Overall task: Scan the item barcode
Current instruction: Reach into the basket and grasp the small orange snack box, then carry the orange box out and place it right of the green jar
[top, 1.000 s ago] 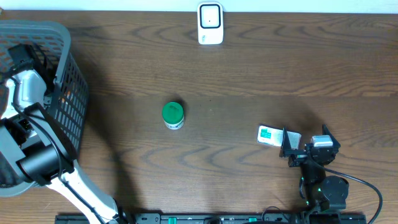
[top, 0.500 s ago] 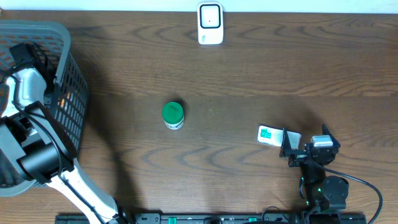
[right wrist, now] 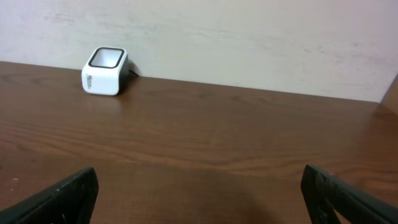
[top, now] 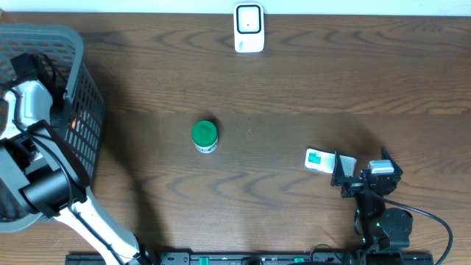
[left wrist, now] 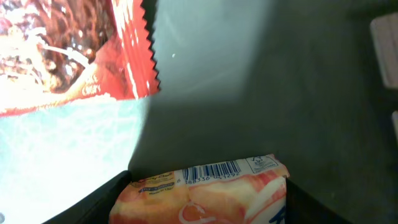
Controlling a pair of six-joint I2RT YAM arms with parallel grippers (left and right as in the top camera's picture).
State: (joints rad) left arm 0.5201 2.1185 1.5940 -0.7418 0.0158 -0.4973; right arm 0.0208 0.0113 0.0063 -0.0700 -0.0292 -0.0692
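Observation:
An orange and white packet (left wrist: 211, 190) lies in the grey basket (top: 82, 88), its barcode (left wrist: 211, 170) facing up at the far edge. My left gripper (left wrist: 205, 202) is shut on this packet, and a dark finger (left wrist: 93, 205) presses each side. From overhead, the left arm (top: 33, 147) reaches down into the basket and hides its gripper. The white scanner (top: 249, 28) stands at the table's far edge, also seen in the right wrist view as a scanner (right wrist: 104, 70). My right gripper (right wrist: 199, 193) rests open and raised over bare wood near the front right.
A red snack bag (left wrist: 74, 50) lies in the basket beyond the packet. A green-lidded jar (top: 204, 136) stands mid-table. A small white and teal box (top: 320, 160) lies just left of the right gripper (top: 344, 171).

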